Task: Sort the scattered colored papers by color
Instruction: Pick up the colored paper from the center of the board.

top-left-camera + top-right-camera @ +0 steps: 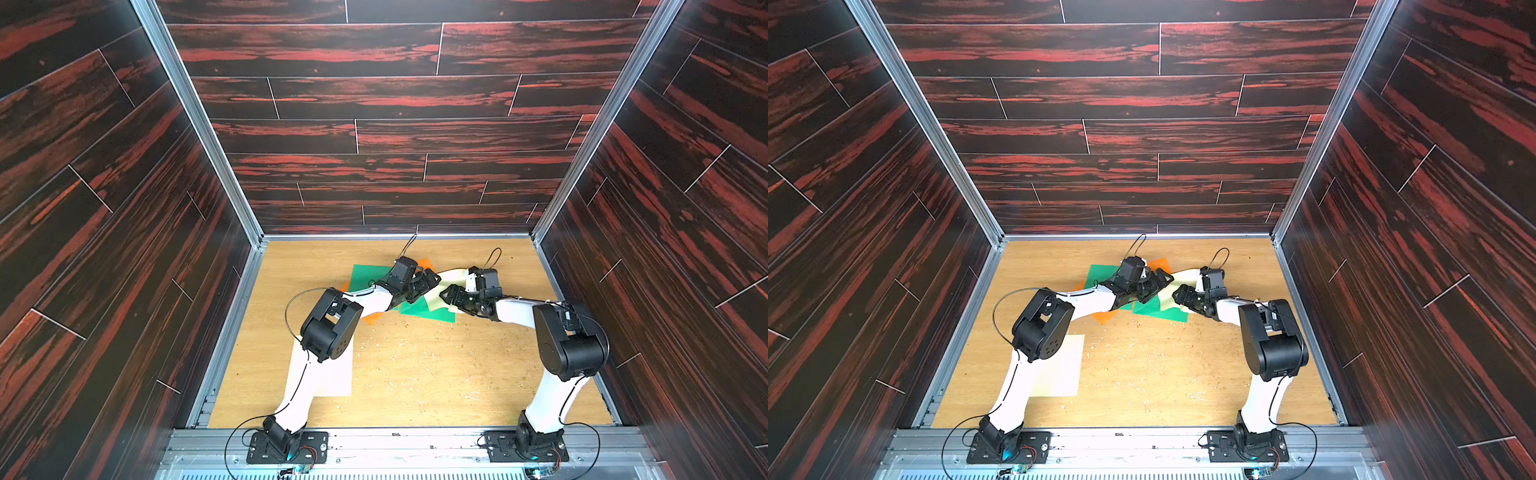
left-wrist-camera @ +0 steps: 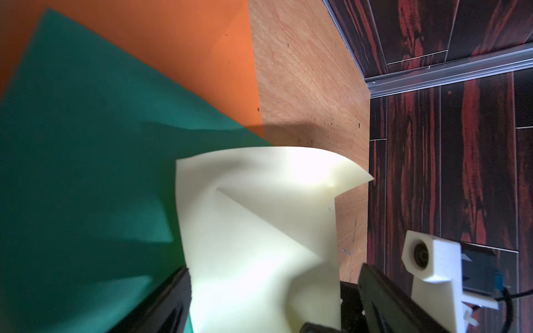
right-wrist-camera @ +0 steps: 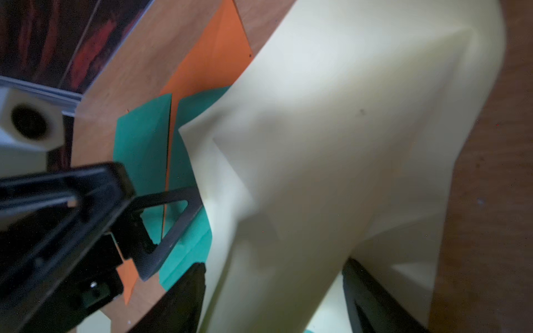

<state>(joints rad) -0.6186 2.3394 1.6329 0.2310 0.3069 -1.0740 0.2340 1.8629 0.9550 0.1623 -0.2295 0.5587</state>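
Cream sheet (image 3: 346, 144) is sitting bunched on the green-and-orange pile (image 1: 365, 274) toward the far wall (image 1: 395, 166), left gripper (image 1: 428, 284) and right gripper (image 1: 448, 296) straddling it with fingers spread, nothing pinching, so I'm guessing one's needing to clamp and carry it to the other cream sheet (image 1: 1063, 365).
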